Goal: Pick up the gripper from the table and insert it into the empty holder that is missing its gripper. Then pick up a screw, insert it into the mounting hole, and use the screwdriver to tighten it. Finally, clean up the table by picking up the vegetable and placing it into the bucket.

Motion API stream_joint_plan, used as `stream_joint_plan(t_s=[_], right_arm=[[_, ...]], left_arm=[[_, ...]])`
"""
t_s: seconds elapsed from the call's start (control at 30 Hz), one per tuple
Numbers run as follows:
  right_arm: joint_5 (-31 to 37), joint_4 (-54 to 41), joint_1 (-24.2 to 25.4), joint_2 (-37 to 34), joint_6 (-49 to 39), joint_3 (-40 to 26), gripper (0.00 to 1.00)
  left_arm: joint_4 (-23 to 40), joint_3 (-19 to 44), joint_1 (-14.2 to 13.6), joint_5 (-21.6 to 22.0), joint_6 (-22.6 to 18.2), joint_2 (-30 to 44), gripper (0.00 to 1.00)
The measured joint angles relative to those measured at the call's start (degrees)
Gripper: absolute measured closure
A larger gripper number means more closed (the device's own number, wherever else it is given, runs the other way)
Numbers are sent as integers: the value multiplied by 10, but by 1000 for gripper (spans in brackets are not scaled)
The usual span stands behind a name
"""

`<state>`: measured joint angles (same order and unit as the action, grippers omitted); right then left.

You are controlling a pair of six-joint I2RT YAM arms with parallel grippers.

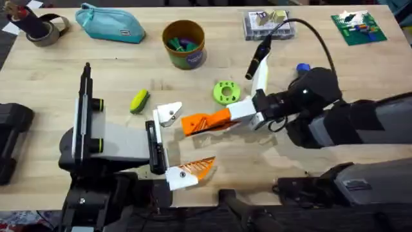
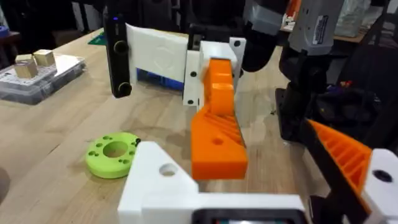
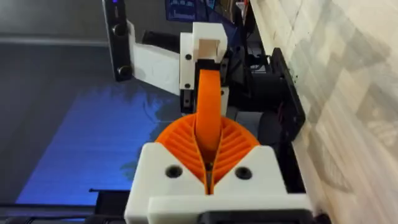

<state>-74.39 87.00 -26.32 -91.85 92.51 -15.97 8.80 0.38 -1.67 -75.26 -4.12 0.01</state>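
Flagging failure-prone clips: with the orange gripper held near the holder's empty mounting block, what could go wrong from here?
1. The orange gripper, pinched in the right gripper, seems to point its mounting end at the empty mounting block, but insertion may jam.
2. The green disc lies close beside the right gripper and could get knocked.

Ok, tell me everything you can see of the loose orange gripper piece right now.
The gripper is an orange ribbed wedge that looks like plastic. The right end effector holds it by the narrow tip, lying roughly level above the table, mounting end aimed at the holder. Its mounting end sits close to the holder's empty white mounting block, not yet seated. The green disc lies just behind it.
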Motion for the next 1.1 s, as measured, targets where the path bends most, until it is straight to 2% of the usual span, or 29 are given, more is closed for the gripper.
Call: stream_joint_plan(t_s=[0.27,1.1], right_arm=[[25,0,-22,0,0,0,980],[74,-1,-36,0,-14,0,980]], left_arm=[[0,0,0,0,0,0,13],[0,0,0,0,-1,0,13]])
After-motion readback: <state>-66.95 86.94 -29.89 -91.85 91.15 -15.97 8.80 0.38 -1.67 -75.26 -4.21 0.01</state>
